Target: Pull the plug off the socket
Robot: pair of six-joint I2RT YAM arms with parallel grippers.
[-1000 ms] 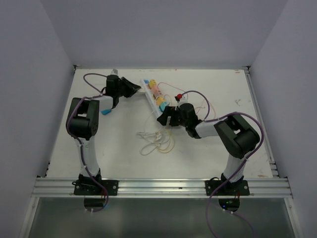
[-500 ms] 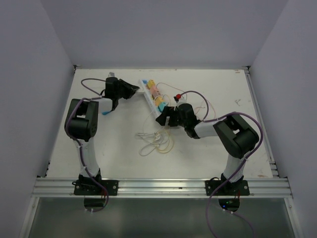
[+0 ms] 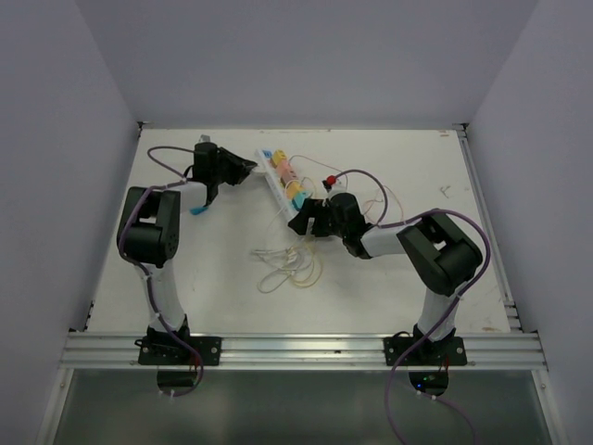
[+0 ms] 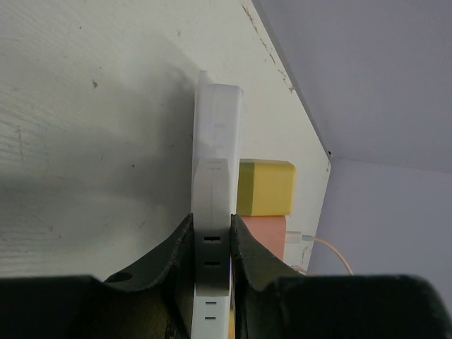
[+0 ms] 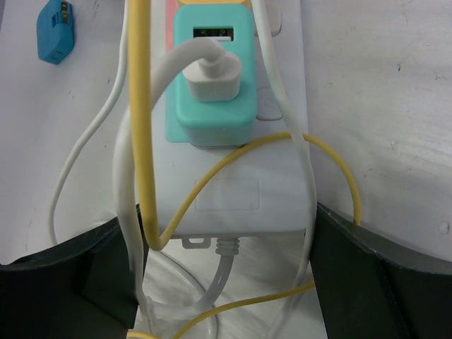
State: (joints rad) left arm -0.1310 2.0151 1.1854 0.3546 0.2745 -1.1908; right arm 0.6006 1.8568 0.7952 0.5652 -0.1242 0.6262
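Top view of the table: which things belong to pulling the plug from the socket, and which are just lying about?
Job: socket; white plug, clamped by left gripper; right gripper, clamped around the socket's near end.
Lying about: loose blue plug; loose coil of yellow and white cables.

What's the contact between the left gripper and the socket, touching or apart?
Apart. The left wrist view shows the left gripper clamped on the white plug, not on the socket.
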